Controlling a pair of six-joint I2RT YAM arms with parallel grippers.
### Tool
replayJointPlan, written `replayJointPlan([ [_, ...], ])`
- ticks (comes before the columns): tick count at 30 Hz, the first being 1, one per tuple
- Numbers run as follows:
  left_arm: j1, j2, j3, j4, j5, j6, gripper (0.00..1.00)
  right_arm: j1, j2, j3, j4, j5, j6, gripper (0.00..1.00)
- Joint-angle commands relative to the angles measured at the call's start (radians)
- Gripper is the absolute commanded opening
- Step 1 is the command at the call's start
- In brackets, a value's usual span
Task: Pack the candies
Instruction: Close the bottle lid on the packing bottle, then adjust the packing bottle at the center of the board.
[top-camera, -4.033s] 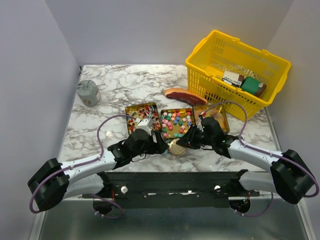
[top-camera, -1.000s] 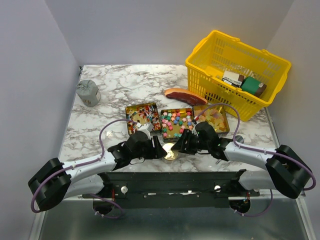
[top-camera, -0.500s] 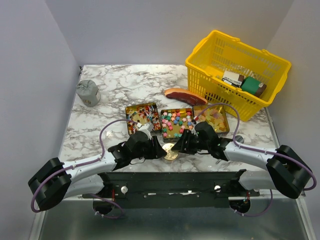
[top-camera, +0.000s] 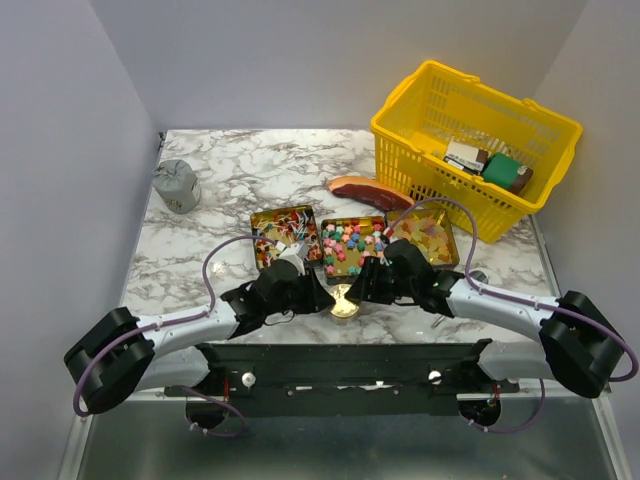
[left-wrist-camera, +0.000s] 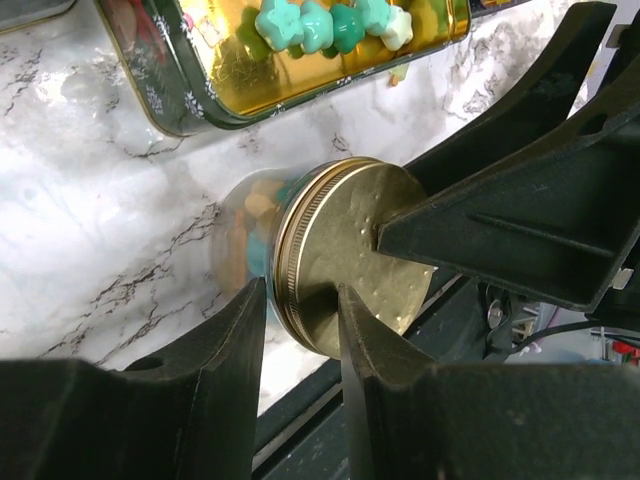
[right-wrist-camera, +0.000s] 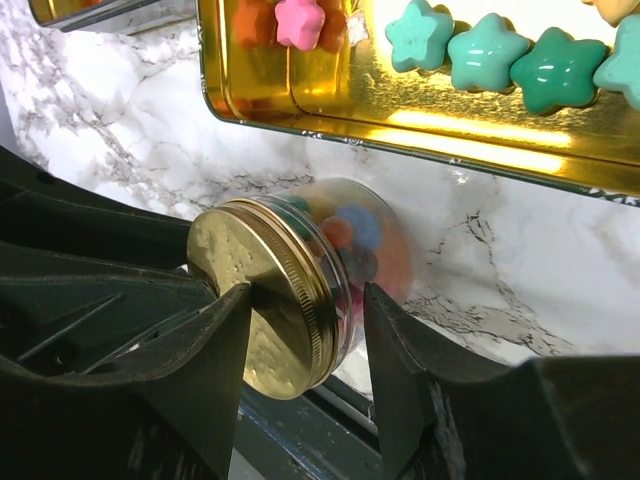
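A small glass jar (top-camera: 345, 300) with a gold lid (left-wrist-camera: 350, 250) sits near the table's front edge, with coloured candies (right-wrist-camera: 355, 235) inside it. My right gripper (right-wrist-camera: 305, 305) is part open at the jar, one finger by the lid and the other against the glass. My left gripper (left-wrist-camera: 297, 300) pinches the lid's rim from the other side. In the top view the two grippers meet at the jar, left (top-camera: 322, 295) and right (top-camera: 360, 288). Behind stand three gold tins: wrapped pieces (top-camera: 283, 232), pastel stars (top-camera: 352, 243) and yellow-orange pieces (top-camera: 428, 235).
A yellow mesh basket (top-camera: 470, 140) with boxed packets stands at the back right. A reddish-brown steak-shaped slab (top-camera: 368, 190) lies beside it, and a grey pouch (top-camera: 176, 185) sits at the back left. The black base rail (top-camera: 340, 365) runs just below the jar.
The left gripper's fingers have drawn together onto the lid's rim. Both arms and the jar have shifted slightly toward the front edge.
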Motion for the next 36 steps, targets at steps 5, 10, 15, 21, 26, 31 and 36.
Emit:
replayJointPlan([
  [5, -0.002, 0.081, -0.022, -0.066, -0.047, 0.037, 0.45, 0.030, -0.005, -0.026, -0.079, 0.111, -0.002, 0.52],
  [10, -0.002, 0.065, -0.003, -0.087, -0.062, 0.049, 0.50, 0.032, -0.081, -0.062, -0.080, 0.143, 0.010, 0.49],
  [15, -0.003, 0.065, 0.012, -0.099, -0.068, 0.058, 0.50, 0.033, -0.124, -0.057, -0.116, 0.162, -0.028, 0.42],
  [21, -0.003, 0.090, 0.021, -0.089, -0.073, 0.061, 0.49, 0.038, -0.068, -0.049, -0.151, 0.162, -0.033, 0.34],
  [26, -0.002, 0.113, 0.026, -0.069, -0.073, 0.061, 0.48, 0.056, -0.060, -0.094, -0.146, 0.195, -0.016, 0.31],
  [31, -0.002, 0.147, 0.025, -0.049, -0.073, 0.077, 0.47, 0.061, -0.040, -0.117, -0.137, 0.206, -0.004, 0.30],
  [36, -0.003, 0.133, -0.055, 0.085, -0.073, 0.090, 0.45, 0.062, -0.084, -0.134, -0.116, 0.208, 0.001, 0.31],
])
